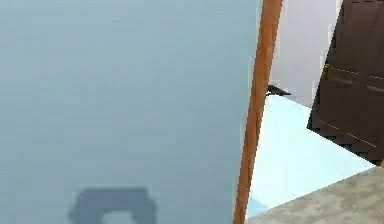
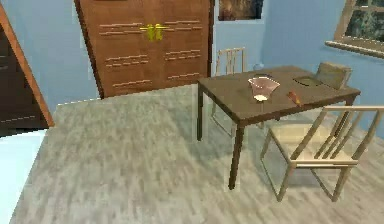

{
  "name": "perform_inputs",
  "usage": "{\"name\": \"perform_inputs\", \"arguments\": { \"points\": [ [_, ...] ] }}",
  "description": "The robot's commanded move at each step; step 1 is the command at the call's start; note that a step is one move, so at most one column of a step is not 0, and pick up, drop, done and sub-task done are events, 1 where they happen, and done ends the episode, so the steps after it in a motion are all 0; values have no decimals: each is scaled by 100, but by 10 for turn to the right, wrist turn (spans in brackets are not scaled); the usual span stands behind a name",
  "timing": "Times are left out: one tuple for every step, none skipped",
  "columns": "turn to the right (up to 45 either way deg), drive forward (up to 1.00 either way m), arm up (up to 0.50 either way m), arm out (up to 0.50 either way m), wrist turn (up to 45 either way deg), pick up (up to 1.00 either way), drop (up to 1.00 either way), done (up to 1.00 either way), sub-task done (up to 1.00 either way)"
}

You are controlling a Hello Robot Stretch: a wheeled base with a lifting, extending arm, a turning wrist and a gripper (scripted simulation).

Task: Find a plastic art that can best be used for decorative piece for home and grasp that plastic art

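On the dark wooden table at the arm side view's right stand a pinkish bowl-shaped thing, a small pale object in front of it, a small reddish thing and a flat dark green thing. None of them can be told for plastic art by shape.
A pale blue wall stands close in the forward view, with an orange-brown door frame, a light floor and a dark brown door beyond. A wide wooden double door, light wooden chairs and open grey wood-look floor lie in the arm side view.
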Motion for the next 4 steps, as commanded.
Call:
{"name": "perform_inputs", "arguments": {
  "points": [
    [450, 0, 0, 0, 0, 0, 0, 0, 0],
    [180, 0, 0, 0, 0, 0, 0, 0, 0],
    [0, 30, 0, 0, 0, 0, 0, 0, 0],
    [-210, 0, 0, 0, 0, 0, 0, 0, 0]
  ]
}}
